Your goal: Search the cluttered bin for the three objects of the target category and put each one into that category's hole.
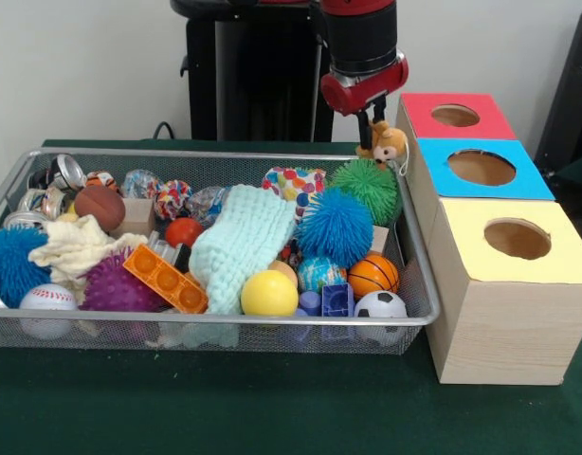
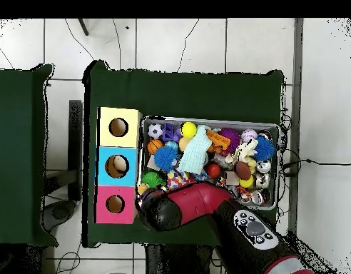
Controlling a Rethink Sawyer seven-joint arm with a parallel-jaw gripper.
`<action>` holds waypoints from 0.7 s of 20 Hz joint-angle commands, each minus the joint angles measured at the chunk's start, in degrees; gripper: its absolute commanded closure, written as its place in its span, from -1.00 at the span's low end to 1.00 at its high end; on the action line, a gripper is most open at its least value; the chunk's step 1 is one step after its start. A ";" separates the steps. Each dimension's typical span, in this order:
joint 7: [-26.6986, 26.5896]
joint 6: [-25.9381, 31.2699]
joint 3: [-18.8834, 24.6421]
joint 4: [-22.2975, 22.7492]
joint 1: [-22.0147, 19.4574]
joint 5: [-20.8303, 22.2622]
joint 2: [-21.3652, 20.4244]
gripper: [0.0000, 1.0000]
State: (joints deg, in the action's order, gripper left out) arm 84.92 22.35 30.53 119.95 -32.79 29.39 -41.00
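The pincer (image 1: 377, 126) pinches the orange-tan plush animal (image 1: 385, 144), lifted clear of the wire bin (image 1: 416, 248). It hangs just beside the red-topped box's hole (image 1: 455, 116), above the bin's corner nearest that box.

This is a robotics lab set-up, not a home: my red and black arm (image 1: 362, 57) comes down from a black pedestal (image 1: 253, 71) at the top of the frame, over a table draped in dark green cloth (image 1: 272, 408). The overhead view shows a pale tiled floor (image 2: 171, 43) with loose cables (image 2: 307, 160) trailing at right. A second green-covered table (image 2: 18, 153) stands at left.
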 commanded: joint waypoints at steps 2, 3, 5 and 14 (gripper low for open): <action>6.30 4.08 -1.72 2.62 -0.61 -2.87 -0.22 1.00; 6.22 4.08 -1.61 2.80 -0.68 -3.05 -0.31 1.00; 6.11 3.99 -1.43 3.28 -0.87 -3.33 -0.56 1.00; 6.99 2.47 -0.56 6.23 -0.06 -5.00 -0.29 1.00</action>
State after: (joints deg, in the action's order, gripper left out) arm 84.92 22.32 30.11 123.81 -32.82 27.23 -41.15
